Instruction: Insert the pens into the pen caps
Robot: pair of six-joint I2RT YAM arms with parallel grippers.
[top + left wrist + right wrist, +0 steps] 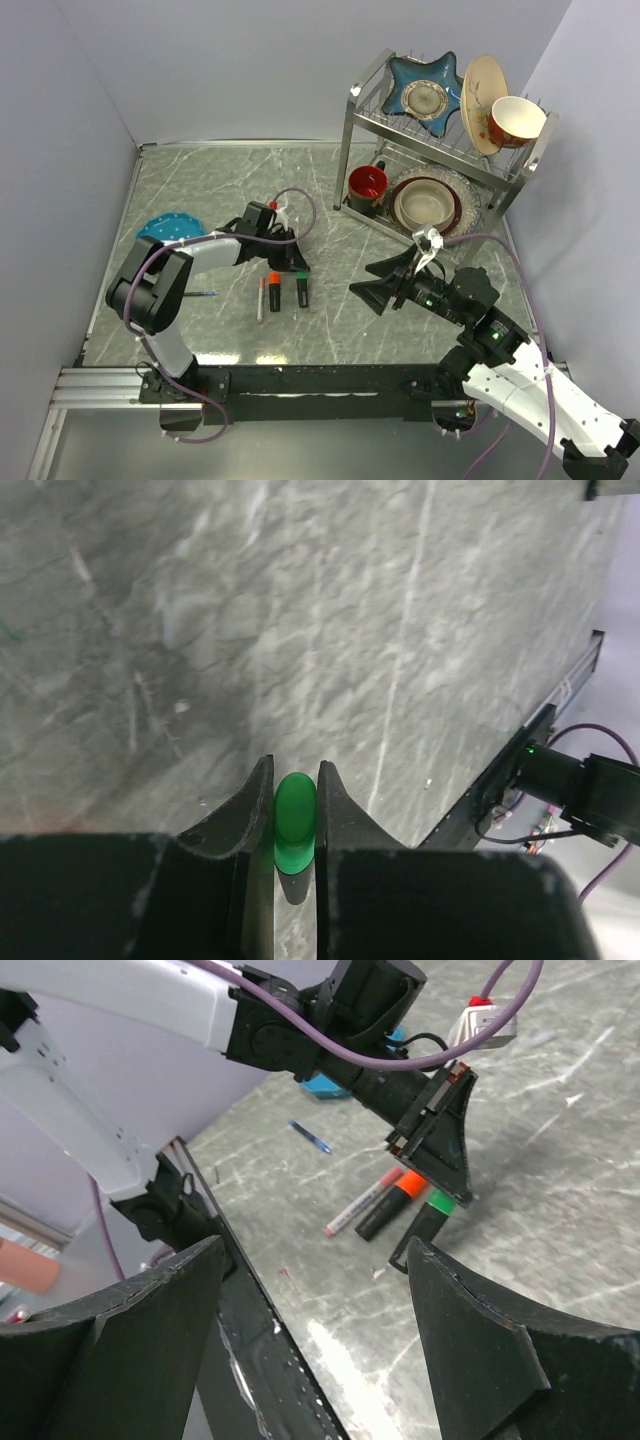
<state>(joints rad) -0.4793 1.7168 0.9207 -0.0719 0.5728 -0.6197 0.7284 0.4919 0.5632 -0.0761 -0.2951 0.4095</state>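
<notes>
My left gripper [296, 772] is shut on a small green pen cap [294, 815]. From above, that left gripper [297, 263] points down at the green end of a stubby black marker [301, 291] lying on the table. I cannot tell whether the cap sits on the marker. Left of it lie an orange-ended black marker [274, 292] and a thin white pen [262, 298] with a reddish end. A thin blue pen [205, 294] lies farther left. My right gripper [362, 281] hovers open and empty right of the markers. Its wrist view shows the green marker [422, 1228] beyond the right gripper [315, 1252].
A metal dish rack [355, 130] at the back right holds plates, a bowl and a red mug [367, 184]. A blue plate [168, 227] lies by the left wall. The black mounting rail [320, 380] runs along the near table edge.
</notes>
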